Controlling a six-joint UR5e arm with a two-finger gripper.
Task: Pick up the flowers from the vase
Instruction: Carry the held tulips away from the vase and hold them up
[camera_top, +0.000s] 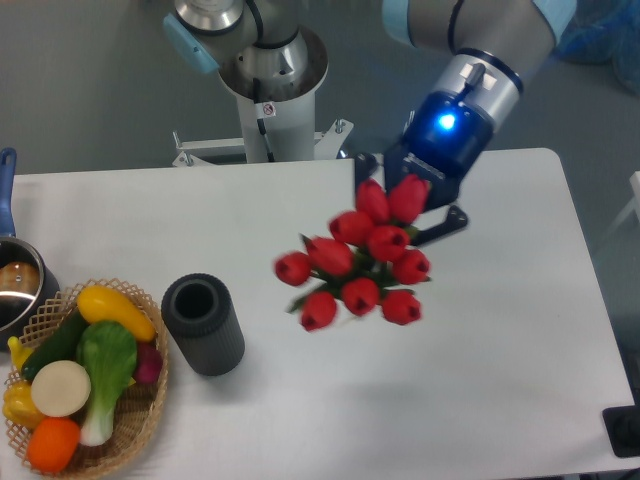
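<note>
Red tulip buds of the flowers (360, 262) are being held in the air over the middle of the table (500, 400), toward its far edge, well clear of the vase (204, 324) standing empty near the left edge beside a wicker basket (140, 420). The gripper (425, 205) is largely being hidden by the blooms; its jaws are judged clenched on the stems. The bunch could be dropped if that grip is being kept on only a few stems.
</note>
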